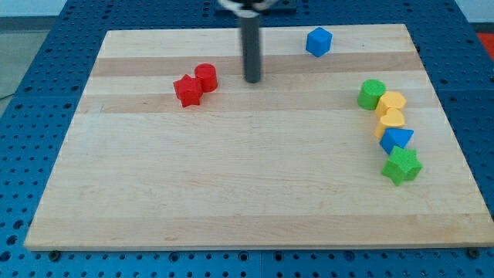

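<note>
My tip (252, 79) rests on the wooden board (231, 185) near the view's top, just left of centre. The nearest block is a red cylinder (206, 76), a short gap to the tip's left and not touching it. A red star-shaped block (187, 91) sits against that cylinder on its lower left. A blue block (318, 42) with angled faces lies up and to the right of the tip, near the board's top edge.
Down the view's right side runs a touching chain of blocks: a green cylinder (371, 93), two yellow blocks (392, 102) (391, 120), a blue triangular block (397, 140) and a green star (402, 165). A blue pegboard surrounds the board.
</note>
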Motion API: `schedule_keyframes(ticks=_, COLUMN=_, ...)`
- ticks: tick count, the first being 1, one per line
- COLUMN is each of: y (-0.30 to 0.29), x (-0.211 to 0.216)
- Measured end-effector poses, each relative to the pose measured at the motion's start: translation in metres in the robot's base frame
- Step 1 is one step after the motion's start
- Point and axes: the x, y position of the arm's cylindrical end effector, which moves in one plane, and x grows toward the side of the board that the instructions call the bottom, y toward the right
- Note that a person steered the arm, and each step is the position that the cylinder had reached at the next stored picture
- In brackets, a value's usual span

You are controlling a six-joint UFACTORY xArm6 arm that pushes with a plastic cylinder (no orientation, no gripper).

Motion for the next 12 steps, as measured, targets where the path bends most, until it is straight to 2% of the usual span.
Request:
schedule_keyframes(ticks=2, y=0.225, x=-0.007)
schedule_keyframes(ticks=3, y=0.297, x=0.036)
schedule_keyframes(ticks=4, y=0.298, x=0.094)
schedule_keyframes(ticks=5, y=0.251, x=0.118)
schedule_keyframes(ticks=7, y=0.149, x=0.108)
schedule_keyframes(ticks=8, y=0.139, x=0.111)
schedule_keyframes(ticks=9, y=0.167, x=0.127)
schedule_keyframes(ticks=10, y=0.167, x=0.145)
schedule_keyframes(ticks=11, y=0.116, x=0.145)
schedule_keyframes(ticks=12, y=0.055, x=0.112)
